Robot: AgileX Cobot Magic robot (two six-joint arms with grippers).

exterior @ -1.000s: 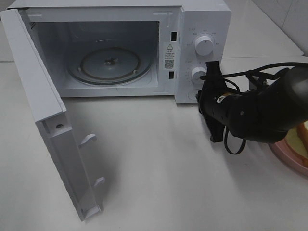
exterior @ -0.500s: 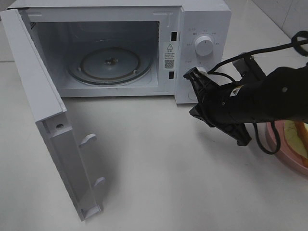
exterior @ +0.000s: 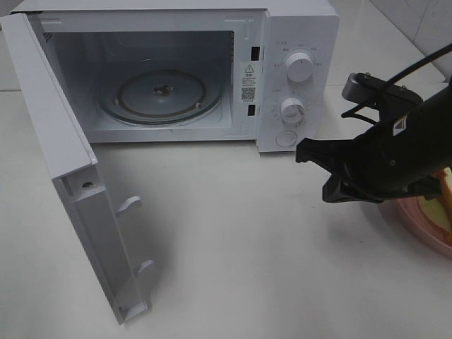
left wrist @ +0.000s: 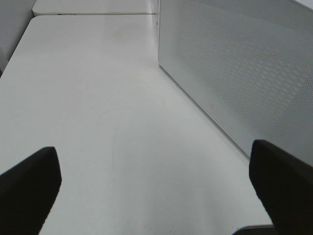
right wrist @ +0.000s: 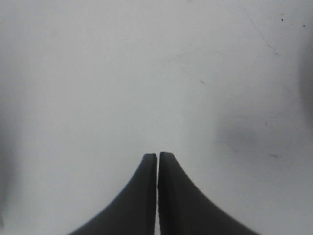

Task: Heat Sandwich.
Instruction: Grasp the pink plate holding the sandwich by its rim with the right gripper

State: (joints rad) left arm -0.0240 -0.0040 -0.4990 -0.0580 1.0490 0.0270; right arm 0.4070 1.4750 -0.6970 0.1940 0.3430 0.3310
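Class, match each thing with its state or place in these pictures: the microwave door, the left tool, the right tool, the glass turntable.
Things:
1. microwave door
2. left tool
3. right tool
4. glass turntable

States or places:
A. shut, holding nothing
B. inside the microwave
C. swung open
D. open wide, nothing between

Pairs: 1-C, 2-D, 3-A, 4-B

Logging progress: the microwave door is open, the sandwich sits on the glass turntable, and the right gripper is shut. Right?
No. The sandwich lies on the pink plate beside the microwave, not on the glass turntable, which is bare, as the exterior high view shows. The door is open and the right gripper shut.
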